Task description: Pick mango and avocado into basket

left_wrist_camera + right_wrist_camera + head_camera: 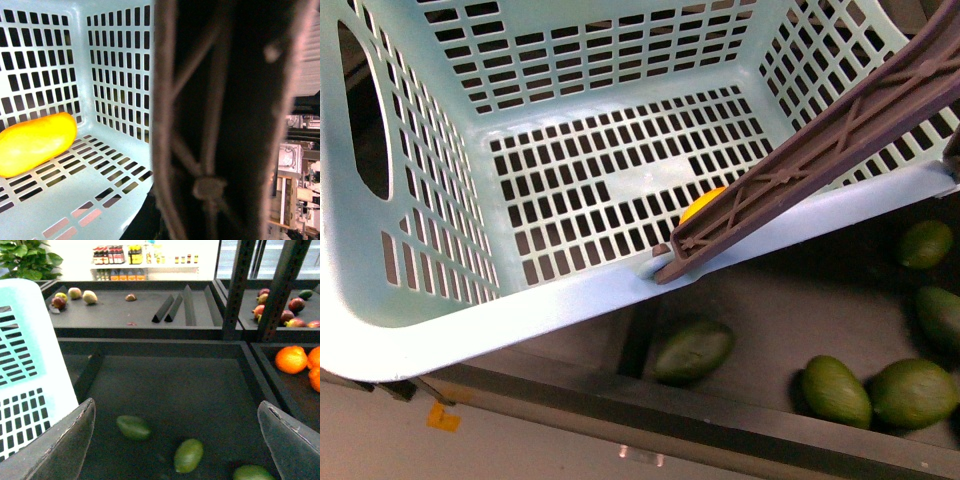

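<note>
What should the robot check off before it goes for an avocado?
1. mango inside basket: ok, lying on its floor.
2. avocado inside basket: not ok, it lies outside in the dark bin.
3. right pincer open and empty: ok.
4. Nothing covering that avocado: ok.
5. left pincer state: cannot tell; the brown handle blocks the middle of its camera's view.

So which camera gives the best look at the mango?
The left wrist view: the mango lies large on the basket floor, only its end cut off by the frame. The front view shows just a yellow sliver behind the brown handle. The right wrist view shows none of it.
</note>
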### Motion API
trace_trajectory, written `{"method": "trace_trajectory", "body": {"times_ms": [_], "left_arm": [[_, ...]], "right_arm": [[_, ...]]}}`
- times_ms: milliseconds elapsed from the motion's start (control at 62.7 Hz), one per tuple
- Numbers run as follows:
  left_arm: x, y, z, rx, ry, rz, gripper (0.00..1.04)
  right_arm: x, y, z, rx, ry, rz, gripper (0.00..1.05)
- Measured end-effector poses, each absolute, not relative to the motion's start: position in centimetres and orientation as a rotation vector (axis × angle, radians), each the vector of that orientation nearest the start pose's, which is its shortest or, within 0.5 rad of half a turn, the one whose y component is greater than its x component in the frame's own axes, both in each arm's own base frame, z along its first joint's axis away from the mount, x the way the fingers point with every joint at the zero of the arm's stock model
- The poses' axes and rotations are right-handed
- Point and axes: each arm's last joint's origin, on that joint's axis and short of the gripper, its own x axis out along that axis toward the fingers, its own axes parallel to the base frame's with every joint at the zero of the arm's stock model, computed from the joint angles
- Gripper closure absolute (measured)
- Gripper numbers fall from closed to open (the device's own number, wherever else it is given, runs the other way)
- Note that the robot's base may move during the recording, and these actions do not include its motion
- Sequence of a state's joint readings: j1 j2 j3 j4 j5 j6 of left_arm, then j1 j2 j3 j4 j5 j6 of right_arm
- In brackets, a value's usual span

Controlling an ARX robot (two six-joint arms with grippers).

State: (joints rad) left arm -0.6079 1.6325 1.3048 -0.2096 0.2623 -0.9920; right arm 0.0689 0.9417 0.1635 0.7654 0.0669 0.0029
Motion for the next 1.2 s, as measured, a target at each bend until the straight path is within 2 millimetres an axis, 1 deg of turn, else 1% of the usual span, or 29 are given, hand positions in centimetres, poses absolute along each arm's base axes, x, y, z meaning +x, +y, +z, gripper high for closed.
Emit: {"method": "trace_trajectory", "body": {"times_ms": [159, 287, 446, 462, 478, 494, 510, 574, 653, 733, 813, 845, 940, 1004, 1068, 1195], "left_arm": [[29.9, -21.7, 29.6, -0.809, 0.910, -0.501, 1.01], [30.3, -21.2, 29.7, -0.809, 0.886, -0.468, 1.01], [30.1, -21.5, 29.7, -0.813, 0.906, -0.495, 1.01], [30.0, -21.5, 29.7, -0.813, 0.907, -0.497, 1.01], [30.0, -21.6, 29.7, -0.811, 0.908, -0.499, 1.01], [30.0, -21.6, 29.7, -0.811, 0.909, -0.500, 1.01], [29.9, -21.7, 29.7, -0.810, 0.909, -0.501, 1.01], [29.8, -21.9, 29.7, -0.808, 0.916, -0.515, 1.01], [29.8, -21.9, 29.7, -0.810, 0.918, -0.516, 1.01], [29.8, -21.9, 29.7, -0.815, 0.918, -0.509, 1.01], [29.8, -21.8, 29.7, -0.809, 0.911, -0.506, 1.01], [29.8, -21.8, 29.7, -0.807, 0.909, -0.504, 1.01], [29.9, -21.8, 29.7, -0.810, 0.908, -0.501, 1.01], [29.9, -21.7, 29.7, -0.809, 0.907, -0.500, 1.01], [29.9, -21.7, 29.7, -0.809, 0.908, -0.501, 1.01], [29.9, -21.7, 29.7, -0.810, 0.911, -0.505, 1.01]], "right_arm": [[17.7, 1.0, 18.7, 0.002, 0.011, 0.003, 0.09], [17.7, 1.1, 18.7, 0.002, 0.012, 0.008, 0.09], [17.7, 1.1, 18.7, 0.002, 0.012, 0.006, 0.09], [18.0, 1.1, 18.6, 0.037, 0.059, -0.043, 0.09], [18.7, 1.2, 18.7, 0.070, 0.174, -0.127, 0.09], [19.1, 1.1, 19.0, 0.102, 0.242, -0.218, 0.09], [19.4, 0.8, 19.4, 0.144, 0.304, -0.304, 0.09], [19.8, -0.3, 19.8, 0.206, 0.479, -0.522, 0.09], [19.5, -1.7, 19.1, 0.229, 0.597, -0.598, 0.09], [19.9, -3.4, 18.7, 0.258, 0.609, -0.631, 0.09], [20.7, -5.1, 18.4, 0.271, 0.610, -0.609, 0.09], [21.1, -6.0, 18.2, 0.254, 0.612, -0.586, 0.09], [21.7, -7.8, 17.3, 0.210, 0.636, -0.548, 0.09], [22.1, -9.2, 16.0, 0.176, 0.678, -0.489, 0.09], [22.6, -10.8, 14.1, 0.113, 0.747, -0.425, 0.09], [23.4, -12.6, 11.5, 0.033, 0.840, -0.347, 0.09]]}}
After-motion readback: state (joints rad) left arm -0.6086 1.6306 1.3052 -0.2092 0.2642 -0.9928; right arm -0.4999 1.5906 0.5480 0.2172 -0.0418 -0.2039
